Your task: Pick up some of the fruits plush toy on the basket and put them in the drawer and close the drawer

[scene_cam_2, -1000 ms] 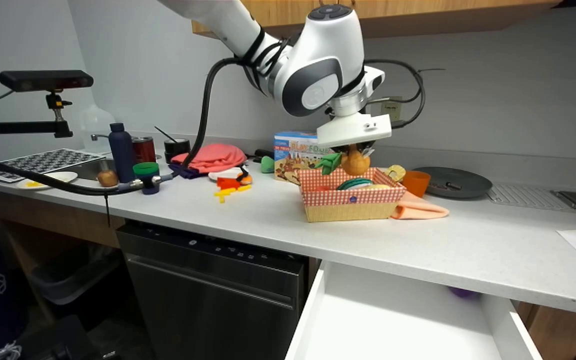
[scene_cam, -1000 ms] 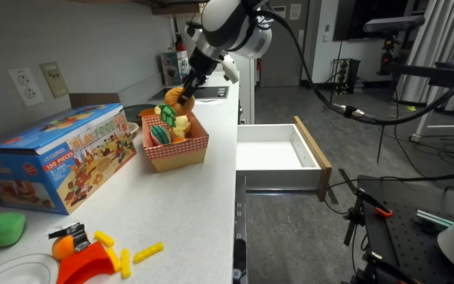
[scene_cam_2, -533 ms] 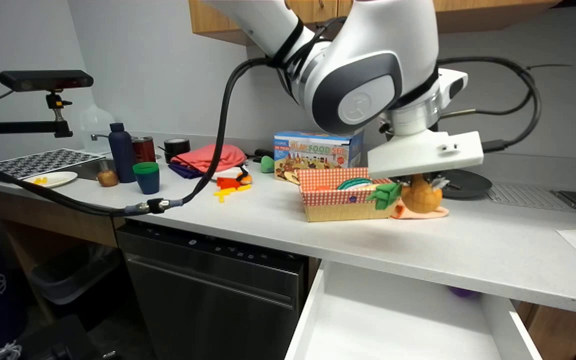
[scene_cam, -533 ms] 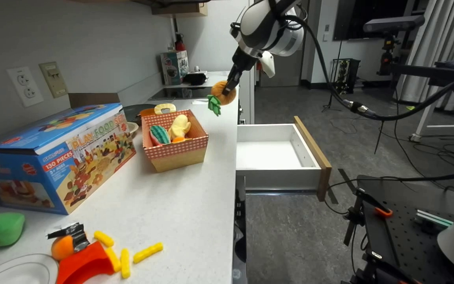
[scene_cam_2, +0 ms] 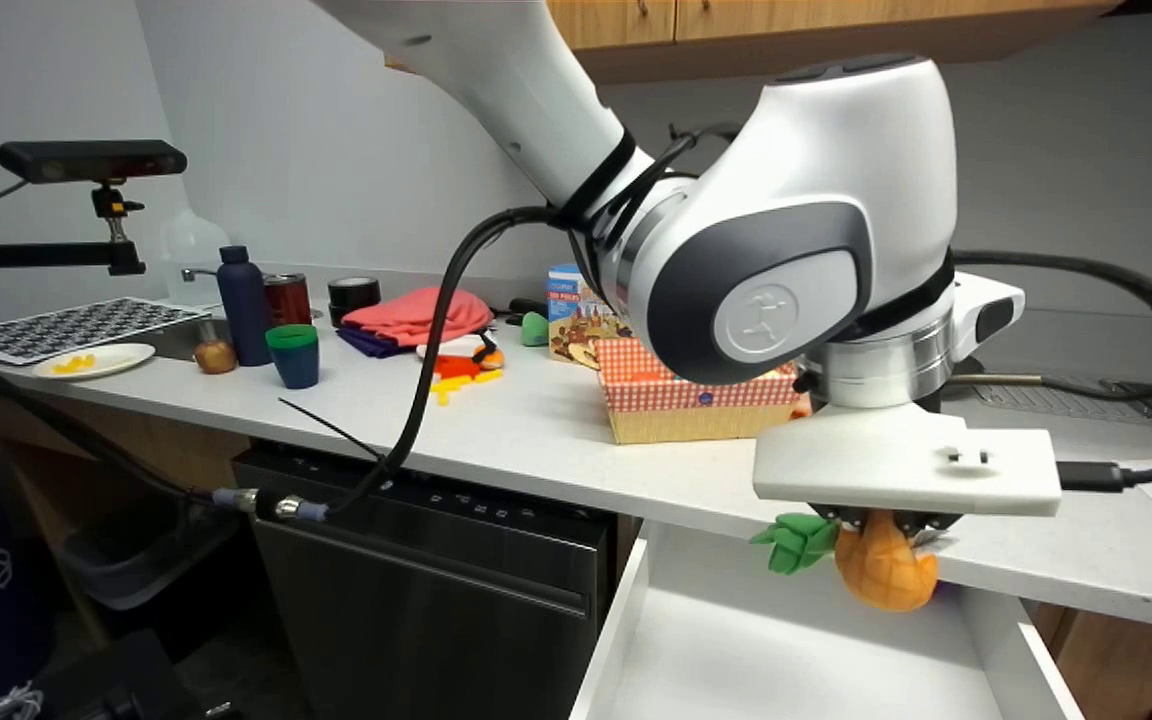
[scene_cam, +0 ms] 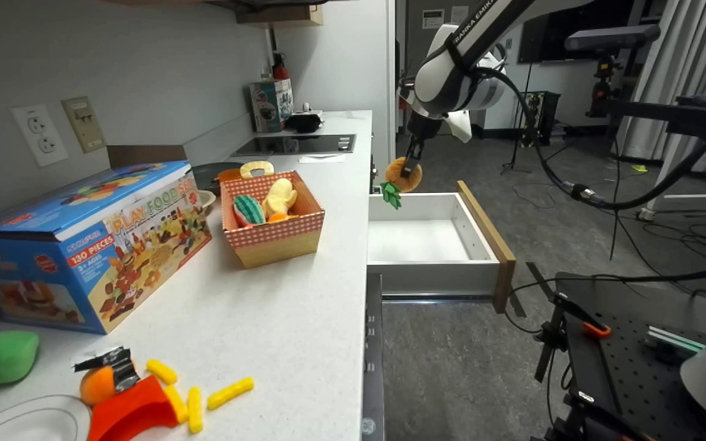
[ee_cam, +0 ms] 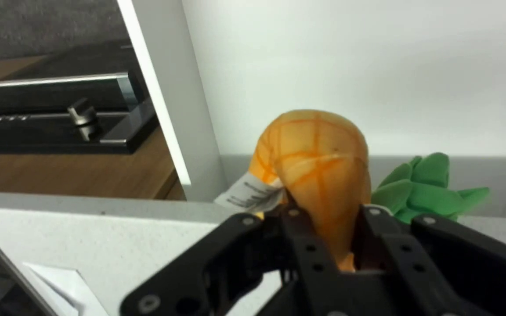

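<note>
My gripper (ee_cam: pixel 333 215) is shut on the orange plush toy with green leaves (ee_cam: pixel 314 145), a white tag at its side. I hold the toy above the open drawer (ee_cam: pixel 358 79), near its counter-side end. In both exterior views the toy (scene_cam: pixel 399 173) (scene_cam_2: pixel 886 575) hangs over the drawer (scene_cam: pixel 432 278) (scene_cam_2: pixel 786 665), apart from its floor. The basket (scene_cam: pixel 276 248) stands on the counter, also in an exterior view (scene_cam_2: pixel 696 425). It holds a green watermelon-like plush (scene_cam: pixel 249 210), a pale yellow plush (scene_cam: pixel 279 196) and a small orange one (scene_cam: pixel 278 217). My arm partly hides the basket's contents in an exterior view.
The drawer's wooden front (scene_cam: pixel 486 245) stands out over the floor. The counter edge (ee_cam: pixel 103 215) runs beside my gripper. A toy box (scene_cam: pixel 144 239), hard red (scene_cam: pixel 135 410) and yellow toys (scene_cam: pixel 230 392) and a green blob (scene_cam: pixel 2 355) lie on the counter. A cable hangs from the arm.
My gripper has carried the orange plush toy from above the basket, across the counter and down over the open drawer. The basket and drawer have not moved.
</note>
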